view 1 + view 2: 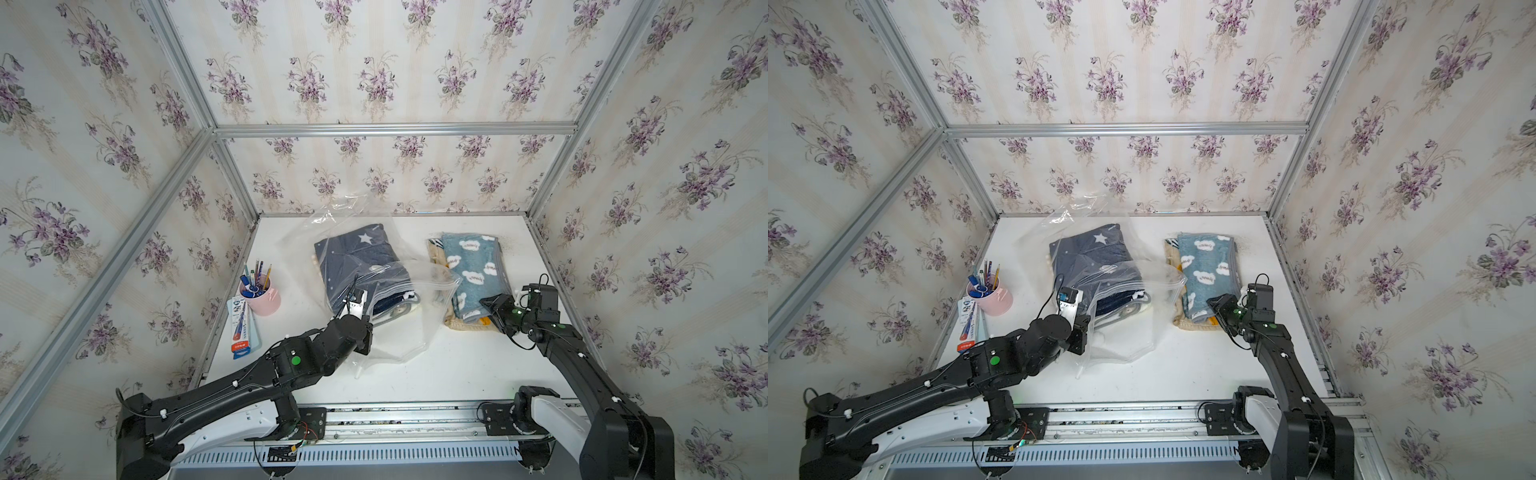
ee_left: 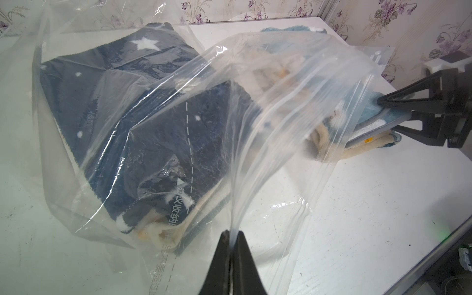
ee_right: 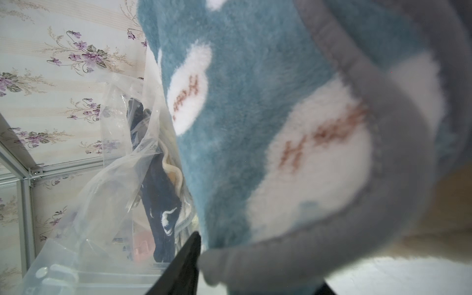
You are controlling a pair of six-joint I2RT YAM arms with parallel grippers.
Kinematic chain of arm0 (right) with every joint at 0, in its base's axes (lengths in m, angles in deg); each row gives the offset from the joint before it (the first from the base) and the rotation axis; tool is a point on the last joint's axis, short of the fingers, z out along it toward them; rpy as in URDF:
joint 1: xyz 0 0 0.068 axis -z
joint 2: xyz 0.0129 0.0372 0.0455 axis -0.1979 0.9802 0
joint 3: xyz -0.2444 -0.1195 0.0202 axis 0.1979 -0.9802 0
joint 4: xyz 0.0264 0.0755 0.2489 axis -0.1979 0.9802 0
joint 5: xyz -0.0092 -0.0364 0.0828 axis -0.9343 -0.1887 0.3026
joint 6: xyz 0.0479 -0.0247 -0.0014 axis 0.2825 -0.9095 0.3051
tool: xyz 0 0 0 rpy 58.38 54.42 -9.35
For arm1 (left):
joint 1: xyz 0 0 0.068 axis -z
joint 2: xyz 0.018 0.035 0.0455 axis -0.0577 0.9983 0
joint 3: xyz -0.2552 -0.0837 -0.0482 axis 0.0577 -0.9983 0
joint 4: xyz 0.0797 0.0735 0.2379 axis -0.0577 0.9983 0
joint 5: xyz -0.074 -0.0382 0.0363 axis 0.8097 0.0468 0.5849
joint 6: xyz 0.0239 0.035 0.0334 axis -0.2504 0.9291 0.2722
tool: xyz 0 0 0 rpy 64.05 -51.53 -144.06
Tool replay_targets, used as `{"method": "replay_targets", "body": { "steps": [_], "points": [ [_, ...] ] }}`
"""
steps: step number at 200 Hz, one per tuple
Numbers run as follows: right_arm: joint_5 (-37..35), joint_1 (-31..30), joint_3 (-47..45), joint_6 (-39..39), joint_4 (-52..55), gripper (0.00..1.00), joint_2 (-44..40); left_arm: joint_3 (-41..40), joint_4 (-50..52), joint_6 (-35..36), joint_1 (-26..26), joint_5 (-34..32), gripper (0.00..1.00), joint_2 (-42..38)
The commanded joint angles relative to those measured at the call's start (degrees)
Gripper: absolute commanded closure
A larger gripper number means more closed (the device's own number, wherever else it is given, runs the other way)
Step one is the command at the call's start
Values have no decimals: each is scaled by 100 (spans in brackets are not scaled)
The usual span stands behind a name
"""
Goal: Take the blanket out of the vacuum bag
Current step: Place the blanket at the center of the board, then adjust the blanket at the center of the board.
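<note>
The left gripper [image 2: 231, 236] is pressed together on a pleat of clear film at the near edge of the vacuum bag [image 1: 415, 320], and the plastic stretches taut up to it above the worktop [image 1: 457, 370]. Deeper in the bag, toward the far left, lies the folded navy star blanket [image 1: 357, 257]. The right gripper [image 2: 385, 116] stands spread, one finger on each side of the near hem of the teal cloud blanket [image 1: 473, 266]. That blanket lies outside the bag at the right, on a cream blanket [image 1: 455, 323]. A pink pen cup [image 1: 266, 299] stands at the left edge.
</note>
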Motion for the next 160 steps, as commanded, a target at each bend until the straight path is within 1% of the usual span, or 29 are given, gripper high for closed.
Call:
{"method": "replay_targets", "body": {
  "steps": [1, 17, 40, 56, 68, 76, 91, 102, 110, 115, 122, 143, 160],
  "points": [
    [-416, -14, 257, -466, 786, 44, -164, -22, -120, 109, -1, -165, 91, -59],
    [-464, -14, 394, -618, 1220, 42, -407, -54, -114, 116, -3, -174, 92, -81],
    [-627, -23, 646, -843, 1818, 43, -973, -127, -92, 119, 1, -250, 91, -162],
    [-805, -80, 1057, -965, 2069, 47, -1246, -193, -127, 134, -7, -285, 91, -236],
    [-965, -307, 1398, -1011, 2124, 53, -1204, -213, -156, 132, -12, -288, 91, -264],
    [-1157, -606, 1585, -1023, 2082, 58, -1058, -215, -151, 136, -14, -288, 91, -270],
    [-1852, -1647, 1881, -1062, 1874, 70, -547, -221, -138, 102, -16, -333, 92, -267],
    [-2441, -2453, 2064, -1200, 1649, 75, -2, -257, -106, 47, -16, -387, 92, -270],
    [-2892, -2882, 2152, -1291, 1548, 81, 425, -308, -87, -29, -16, -442, 93, -291],
    [-3161, -3000, 2206, -1289, 1555, 85, 681, -345, -70, -95, -16, -476, 93, -308],
    [-3292, -3040, 2201, -1289, 1444, 89, 965, -391, -47, -163, -27, -494, 93, -362],
    [-3481, -3041, 1962, -1337, 881, 89, 1351, -495, 37, -250, -42, -506, 93, -507],
    [-3718, -3040, 1905, -1494, 749, 85, 1690, -399, 253, -242, -52, -562, 93, -549]
  ]
}}
